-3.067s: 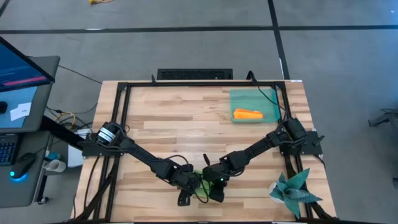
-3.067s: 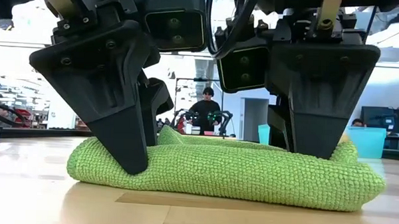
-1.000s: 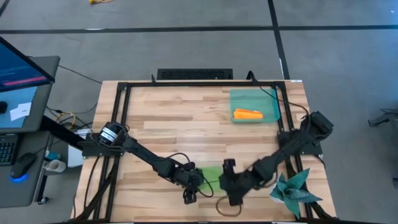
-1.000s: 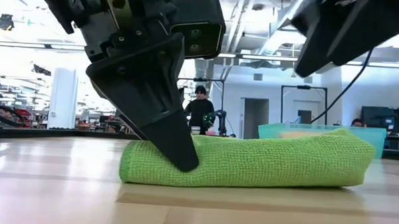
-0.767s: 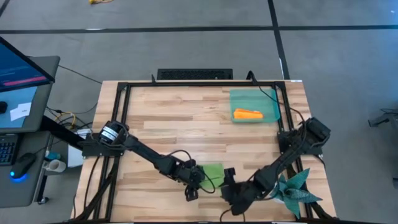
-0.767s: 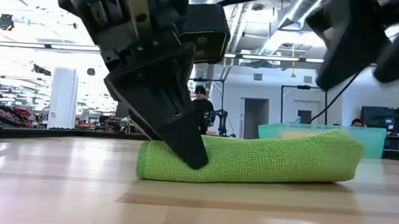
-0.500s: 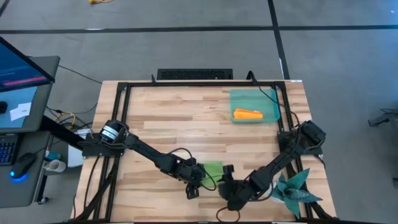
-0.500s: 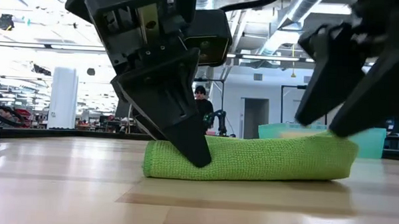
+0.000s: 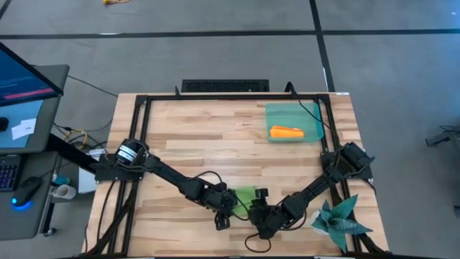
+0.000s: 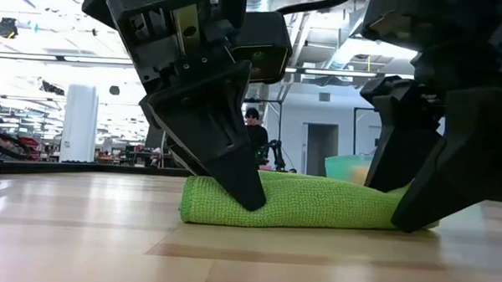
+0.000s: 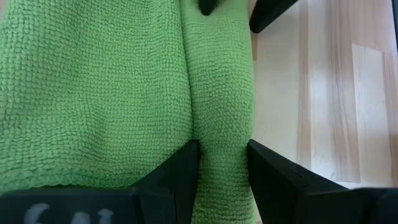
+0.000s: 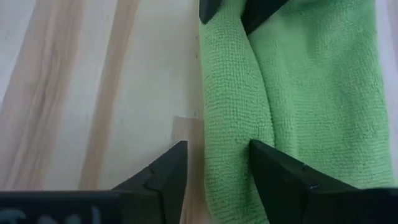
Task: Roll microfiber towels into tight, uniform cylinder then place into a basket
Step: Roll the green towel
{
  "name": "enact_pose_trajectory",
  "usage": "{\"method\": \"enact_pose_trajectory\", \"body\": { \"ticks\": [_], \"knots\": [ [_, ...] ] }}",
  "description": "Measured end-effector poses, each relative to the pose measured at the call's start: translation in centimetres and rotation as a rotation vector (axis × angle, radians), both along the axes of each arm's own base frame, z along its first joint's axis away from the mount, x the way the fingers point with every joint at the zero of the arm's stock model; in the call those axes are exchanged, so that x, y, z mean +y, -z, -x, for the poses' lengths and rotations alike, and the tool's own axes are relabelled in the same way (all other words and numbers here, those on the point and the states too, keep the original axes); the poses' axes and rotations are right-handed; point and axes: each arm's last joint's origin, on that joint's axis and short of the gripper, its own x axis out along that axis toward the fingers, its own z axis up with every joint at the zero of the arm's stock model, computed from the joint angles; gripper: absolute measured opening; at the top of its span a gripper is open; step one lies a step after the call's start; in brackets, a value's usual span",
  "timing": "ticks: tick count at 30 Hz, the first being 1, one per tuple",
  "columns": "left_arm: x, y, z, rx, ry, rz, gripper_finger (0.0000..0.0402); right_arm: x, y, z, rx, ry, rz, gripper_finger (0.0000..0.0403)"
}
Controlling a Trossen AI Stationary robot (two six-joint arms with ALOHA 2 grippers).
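**Ana:** Green towel (image 9: 246,195) first: where does it lie?

**Ben:** Only partly rolled, the rest still flat, on the wooden table (image 9: 201,137), near the front edge, well away from the basket (image 9: 292,121) at the far right corner. An orange towel (image 9: 286,132), already rolled, lies inside that basket.

**Ana:** And the arms?

**Ben:** Both reach in low and slant toward the green towel from opposite sides. The left gripper (image 9: 224,208) sits at the roll's left end; in the left wrist view its two fingers (image 11: 168,177) pinch a fold of the cloth between them. In the low view it leans over the roll with a fingertip pressed into the cloth.

**Ana:** The right one?

**Ben:** The right gripper (image 9: 257,210) is at the roll's other end. Its fingers (image 12: 166,169) are spread: one stands on bare wood just beside the towel, the other rests on the cloth, with the roll's edge between them. They do not squeeze it.

**Ana:** The surroundings?

**Ben:** Pale planked tabletop inside a black frame. A dark teal spiky plant (image 9: 338,219) sits at the front right corner, beyond the right arm. A monitor (image 9: 21,72) stands left of the table. Behind the towel, in the low view, a person (image 10: 253,137) stands far off in a bright hall.
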Motion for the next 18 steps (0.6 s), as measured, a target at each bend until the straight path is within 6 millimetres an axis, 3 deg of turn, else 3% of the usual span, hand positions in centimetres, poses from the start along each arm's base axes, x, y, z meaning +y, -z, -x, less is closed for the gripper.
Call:
{"method": "enact_pose_trajectory", "body": {
  "ticks": [18],
  "knots": [
    [0.0, 0.0, 0.0, 0.003, 0.040, -0.003, 0.0127, -1.2, 0.1, -0.7, 0.028, 0.025, -0.001, 0.0149]
  ]
}}
